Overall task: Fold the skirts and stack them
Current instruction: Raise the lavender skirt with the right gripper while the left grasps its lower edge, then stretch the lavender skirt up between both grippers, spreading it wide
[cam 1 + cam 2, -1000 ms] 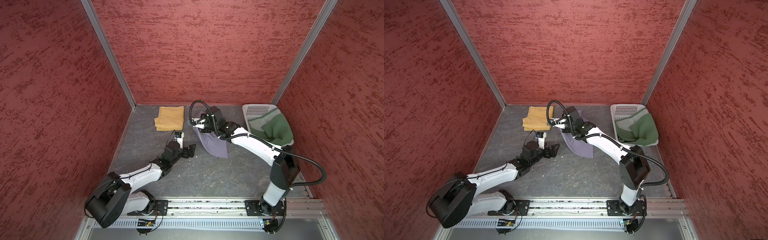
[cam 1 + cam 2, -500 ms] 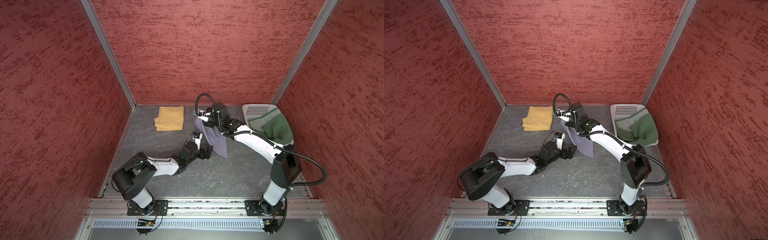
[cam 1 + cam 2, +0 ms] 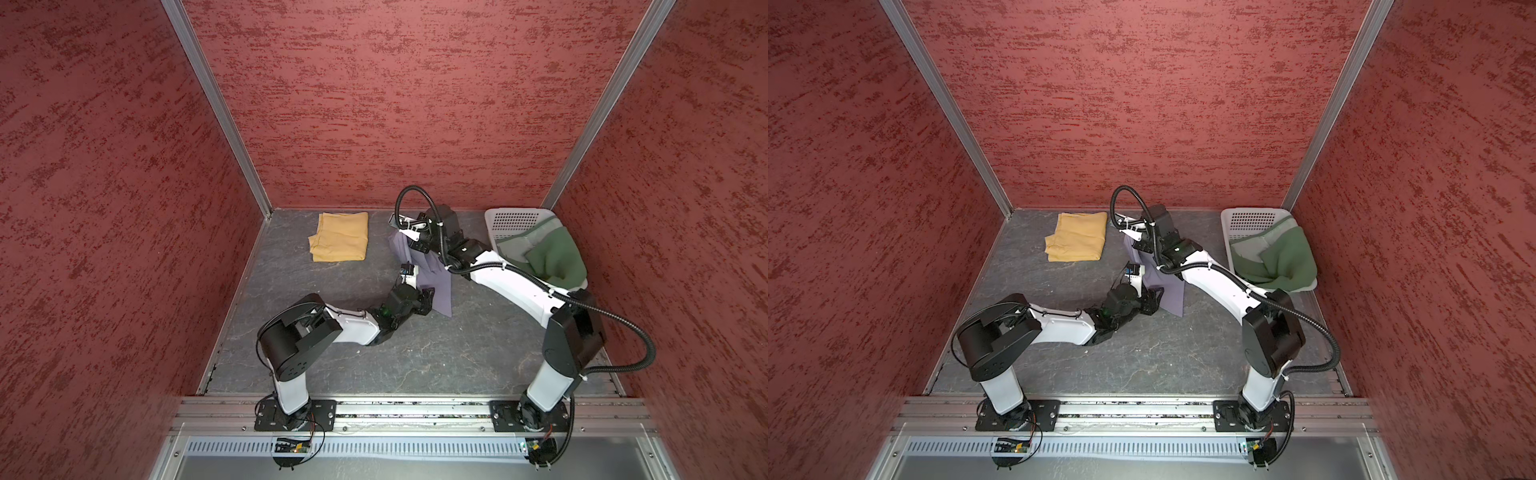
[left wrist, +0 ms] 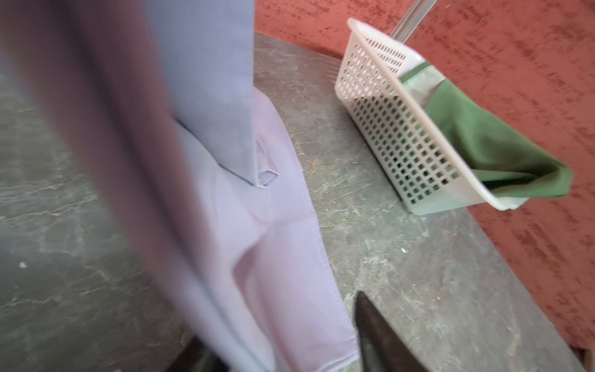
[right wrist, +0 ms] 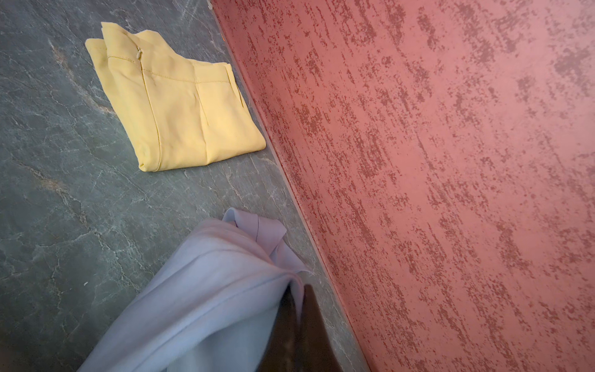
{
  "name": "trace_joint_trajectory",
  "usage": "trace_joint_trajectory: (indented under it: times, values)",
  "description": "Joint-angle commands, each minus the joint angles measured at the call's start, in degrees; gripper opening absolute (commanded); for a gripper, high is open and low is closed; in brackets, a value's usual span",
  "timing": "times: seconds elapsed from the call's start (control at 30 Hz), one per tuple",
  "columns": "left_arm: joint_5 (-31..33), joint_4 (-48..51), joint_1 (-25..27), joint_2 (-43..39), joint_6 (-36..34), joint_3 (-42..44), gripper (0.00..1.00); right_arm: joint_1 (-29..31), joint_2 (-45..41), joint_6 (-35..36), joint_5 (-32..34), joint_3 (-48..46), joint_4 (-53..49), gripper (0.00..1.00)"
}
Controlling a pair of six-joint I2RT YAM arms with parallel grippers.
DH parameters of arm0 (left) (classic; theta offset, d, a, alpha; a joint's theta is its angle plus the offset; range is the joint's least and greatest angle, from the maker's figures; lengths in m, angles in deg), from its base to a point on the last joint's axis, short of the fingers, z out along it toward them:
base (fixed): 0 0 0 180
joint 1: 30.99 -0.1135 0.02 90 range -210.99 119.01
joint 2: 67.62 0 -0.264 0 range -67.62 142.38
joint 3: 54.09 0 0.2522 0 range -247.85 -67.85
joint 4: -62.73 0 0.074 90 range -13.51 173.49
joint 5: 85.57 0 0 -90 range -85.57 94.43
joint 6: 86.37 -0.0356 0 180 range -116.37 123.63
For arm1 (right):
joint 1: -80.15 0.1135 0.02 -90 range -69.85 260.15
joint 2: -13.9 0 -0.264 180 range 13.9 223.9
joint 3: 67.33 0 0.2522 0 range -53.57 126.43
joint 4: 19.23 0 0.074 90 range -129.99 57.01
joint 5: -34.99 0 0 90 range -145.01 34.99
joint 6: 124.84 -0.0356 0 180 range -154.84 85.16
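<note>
Plainly, the right gripper [image 5: 299,290] is clenched on a bunched upper corner of the lavender-grey skirt [image 3: 436,282], close to the far edge of the tabletop [image 3: 415,361] and about midway along it; in the right wrist view we see the cloth pinched between the two dark fingers, with a small tuft sticking out past them. From that hold the skirt hangs down and runs toward the middle of the tabletop, where its lower part lies on the surface. The left gripper [image 3: 429,301] is low at that lower end; its jaws are partly open and closing, with one on each side of the hemmed cloth, although the left wrist view is blurred on its near side. We find the mustard yellow skirt [image 3: 340,237] folded into a neat rectangle near the far left corner of the tabletop, well apart from both arms. The dark green skirt [image 3: 555,253] sits in the white basket [image 3: 515,218] at the far right corner; its pale waistband shows inside, and its cloth drapes over the basket's rim.
</note>
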Motion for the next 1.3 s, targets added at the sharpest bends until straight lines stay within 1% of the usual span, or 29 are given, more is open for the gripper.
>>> trace_joint_trajectory:
  times: [0.0,0.07,0.17,0.27,0.37,0.5,0.63,0.73,0.8,0.93,1.03,1.1,1.2,1.27]
  values:
    - [2.08,0.43,0.02,1.53,2.90,-1.19,0.41,-0.85,-3.06,-0.81,1.80,-0.65,3.75,0.00]
    - [2.48,0.53,0.02,1.84,3.68,-1.09,0.26,-1.13,-3.39,-0.86,2.15,-1.12,4.20,0.00]
    - [3.44,2.21,0.00,1.77,4.69,-1.09,0.00,-1.61,-4.19,-1.29,2.42,-2.22,5.26,0.00]
    - [5.49,3.84,0.02,0.83,5.03,-0.73,0.00,-2.17,-4.91,-1.90,2.69,-3.03,5.71,0.00]
    - [7.87,8.32,-0.15,-2.10,2.55,-0.85,0.00,-3.02,-5.81,-1.91,3.76,-3.92,5.91,0.00]
    - [10.90,20.31,-0.88,-8.34,-5.94,-3.64,0.00,-4.97,-8.29,-2.15,5.35,-6.31,7.36,0.00]
    - [13.81,34.52,-2.96,-14.80,-14.13,-8.65,0.00,-6.36,-11.51,-2.85,9.28,-9.89,11.26,0.00]
    - [14.15,43.36,-5.47,-19.22,-19.19,-12.78,0.00,-7.28,-14.06,-3.97,12.10,-11.54,11.89,0.00]
    - [13.66,48.61,-7.39,-21.79,-22.05,-16.01,0.00,-7.79,-15.76,-5.70,14.31,-11.65,10.56,0.00]
    - [12.86,55.95,-10.02,-25.09,-27.39,-21.83,0.00,-8.09,-19.62,-7.86,16.07,-11.92,7.11,0.00]
    - [13.12,59.31,-11.05,-26.84,-31.94,-25.54,0.00,-8.09,-23.67,-10.35,13.83,-13.52,5.32,0.00]
    - [13.94,60.74,-11.19,-27.91,-35.42,-27.59,0.00,-8.09,-27.21,-12.23,10.58,-15.09,4.02,0.00]
    - [15.14,62.03,-11.23,-29.44,-39.61,-29.90,0.00,-8.09,-32.00,-13.34,6.49,-17.01,2.07,0.00]
    - [16.23,61.87,-11.24,-30.58,-42.91,-31.04,0.00,-8.09,-34.79,-13.36,5.68,-18.22,1.04,0.00]
